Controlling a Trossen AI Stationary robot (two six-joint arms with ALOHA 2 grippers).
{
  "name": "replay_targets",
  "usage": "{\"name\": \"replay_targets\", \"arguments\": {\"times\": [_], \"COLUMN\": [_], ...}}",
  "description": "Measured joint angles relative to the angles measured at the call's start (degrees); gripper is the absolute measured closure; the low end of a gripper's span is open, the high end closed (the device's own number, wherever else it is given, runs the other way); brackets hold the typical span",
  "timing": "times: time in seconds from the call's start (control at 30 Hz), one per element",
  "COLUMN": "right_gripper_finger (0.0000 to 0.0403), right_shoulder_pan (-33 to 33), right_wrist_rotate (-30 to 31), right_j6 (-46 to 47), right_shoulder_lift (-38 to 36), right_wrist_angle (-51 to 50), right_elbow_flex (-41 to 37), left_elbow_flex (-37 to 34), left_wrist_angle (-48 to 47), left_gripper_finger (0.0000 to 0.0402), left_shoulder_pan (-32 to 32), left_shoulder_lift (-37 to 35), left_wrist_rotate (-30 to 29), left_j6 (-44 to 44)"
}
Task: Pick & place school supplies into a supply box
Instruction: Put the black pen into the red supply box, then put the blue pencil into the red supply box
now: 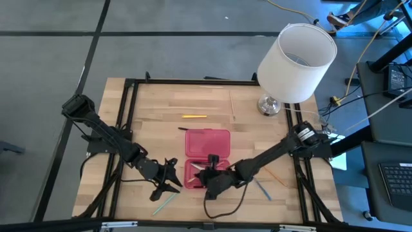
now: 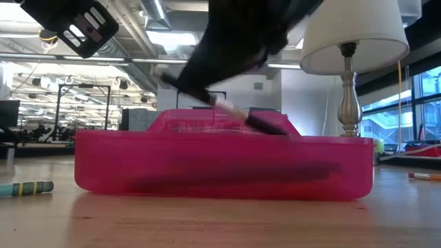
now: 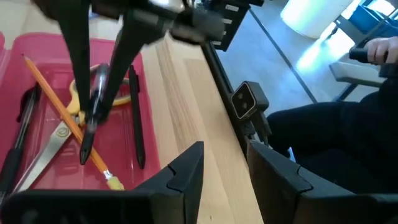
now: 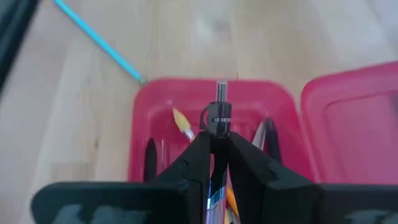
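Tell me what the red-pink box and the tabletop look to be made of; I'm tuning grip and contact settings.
The supply box looks like glossy, translucent plastic: in the low view dark pens show through its wall. The tabletop looks like light wood in glued strips with a smooth, faintly shiny finish; it could be a laminate. The right gripper, over the box, holds a pen with a shiny, metal-looking tip.

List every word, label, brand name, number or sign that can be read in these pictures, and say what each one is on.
None can be read.
The pink supply box shows no lettering.
The green pencil by the box in the low view has yellow bands but no legible print.
The pen in the right gripper carries no readable marking.
The white lampshade is plain.
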Motion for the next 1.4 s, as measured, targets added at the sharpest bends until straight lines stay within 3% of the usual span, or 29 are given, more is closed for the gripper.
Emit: {"name": "replay_targets", "arguments": {"times": [0.63,0.93,1.03,1.2,1.3,1.4], "right_gripper_finger": [0.0349,0.0289,0.0273,0.0268,0.0268,0.0267], "right_shoulder_pan": [-0.4,-0.4,-0.4,0.6,3.4,6.5], "right_wrist_rotate": [-9.6,-8.8,-9.5,-7.6,-2.9,-2.2], "right_j6": [1.4,1.4,-0.2,0.1,0.1,0.2], "right_shoulder_lift": [3.2,3.2,3.2,2.8,2.0,1.7], "right_wrist_angle": [0.0,0.4,-3.5,-16.8,-18.1,-18.8], "right_elbow_flex": [0.0,0.2,2.9,8.9,10.0,9.1], "left_elbow_flex": [0.0,0.0,0.0,0.0,0.0,0.0], "left_wrist_angle": [0.0,0.0,0.0,0.1,1.4,3.4], "left_gripper_finger": [0.0286,0.0286,0.0286,0.0286,0.0286,0.0286], "left_shoulder_pan": [0.0,0.0,0.0,0.0,0.0,0.0], "left_shoulder_lift": [0.0,0.0,0.0,0.0,0.0,0.0], "left_wrist_rotate": [-0.1,-3.9,-5.6,-6.0,-5.9,-5.9], "left_j6": [0.2,0.2,0.1,-2.4,-5.2,-7.8]}}
